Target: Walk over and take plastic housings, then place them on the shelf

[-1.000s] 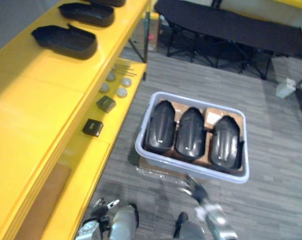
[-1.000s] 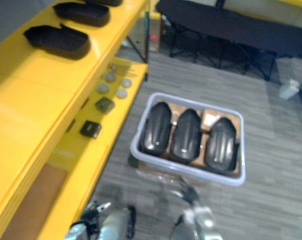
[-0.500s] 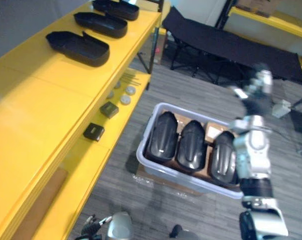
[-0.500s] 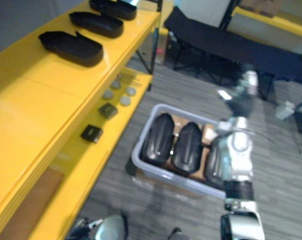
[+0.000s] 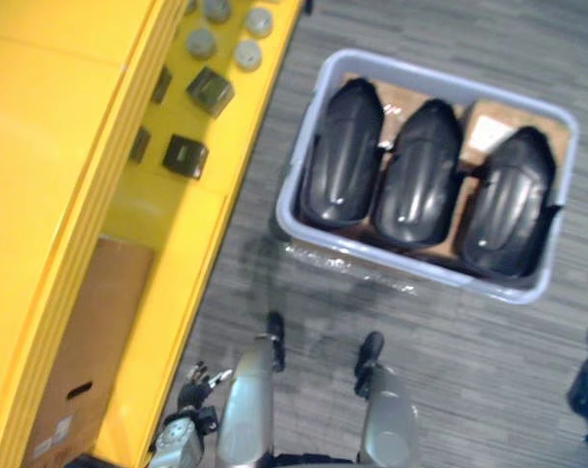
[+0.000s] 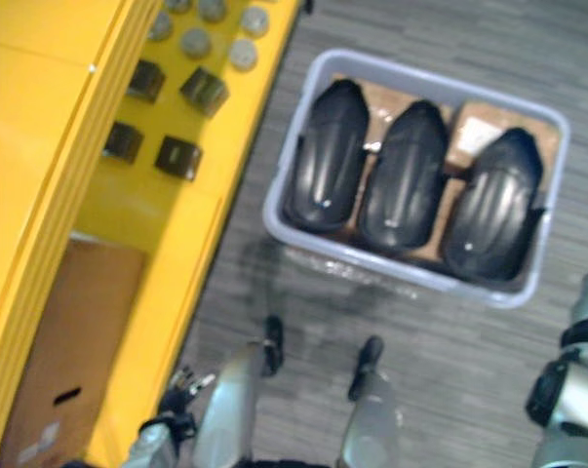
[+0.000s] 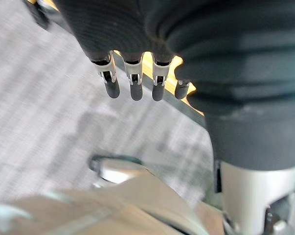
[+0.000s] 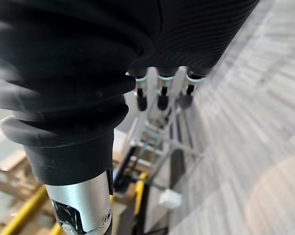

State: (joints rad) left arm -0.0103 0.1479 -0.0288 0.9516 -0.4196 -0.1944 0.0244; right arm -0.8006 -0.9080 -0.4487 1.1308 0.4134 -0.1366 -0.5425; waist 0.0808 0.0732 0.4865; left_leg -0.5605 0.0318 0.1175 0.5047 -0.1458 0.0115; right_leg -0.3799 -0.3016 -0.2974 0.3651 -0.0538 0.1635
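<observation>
**A:** While the left hand [image 7: 132, 81] and right hand [image 8: 162, 95] have fingers loose and empty, where're the housings [image 5: 420, 175]?

**B:** Side by side across the grey bin [image 5: 411, 269], edge to edge, beside the yellow shelf [image 5: 167, 253].

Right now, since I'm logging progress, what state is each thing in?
Grey plastic bin: open-topped, loaded.
Three black plastic housings: side by side inside it, untouched.
Brown cardboard box: on the yellow shelf's lower level.
Left hand: open, holding nothing.
Right hand: open, holding nothing.
</observation>
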